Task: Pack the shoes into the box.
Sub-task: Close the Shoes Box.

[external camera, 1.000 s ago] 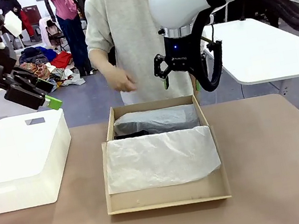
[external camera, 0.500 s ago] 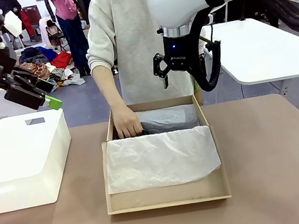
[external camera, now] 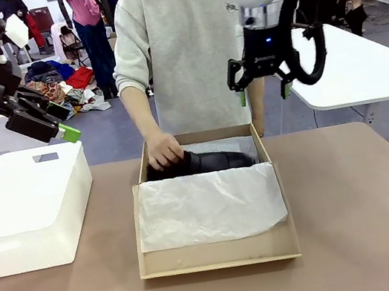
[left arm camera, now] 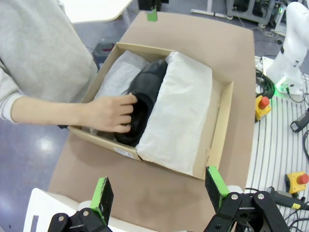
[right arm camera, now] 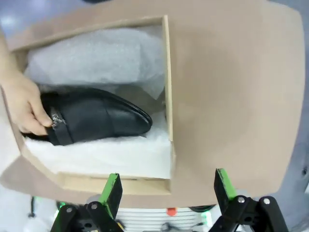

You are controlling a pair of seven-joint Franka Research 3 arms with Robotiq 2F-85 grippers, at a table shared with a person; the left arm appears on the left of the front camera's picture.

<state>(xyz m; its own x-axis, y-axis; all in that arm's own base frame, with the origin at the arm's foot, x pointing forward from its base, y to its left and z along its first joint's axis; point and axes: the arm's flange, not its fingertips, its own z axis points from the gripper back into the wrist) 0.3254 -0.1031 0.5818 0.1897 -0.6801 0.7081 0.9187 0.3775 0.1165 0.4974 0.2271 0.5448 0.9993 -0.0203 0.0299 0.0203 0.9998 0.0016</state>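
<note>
The brown cardboard box (external camera: 286, 204) lies open at the table's middle, with white tissue paper (external camera: 209, 207) spread over its near part. One black glossy shoe (external camera: 209, 162) lies across the box's middle, and a person's hand (external camera: 164, 153) grips its heel end. The left wrist view shows this shoe (left arm camera: 147, 92) under the hand (left arm camera: 108, 113). In the right wrist view the shoe (right arm camera: 101, 118) points toward the box wall (right arm camera: 167, 72). My left gripper (external camera: 63, 121) hangs open over the white box, far left. My right gripper (external camera: 263, 93) hangs open above the box's far right corner, empty.
A big white box (external camera: 24, 205) stands at the left of the brown table (external camera: 366, 221). The person stands at the far edge, leaning over the cardboard box. A white table (external camera: 346, 66) sits behind on the right. Clothes lie on the floor far left.
The person's hand reached into the box and took hold of the shoe, which now lies uncovered. My right arm swung right, away from the box's middle. The left arm stayed still.
</note>
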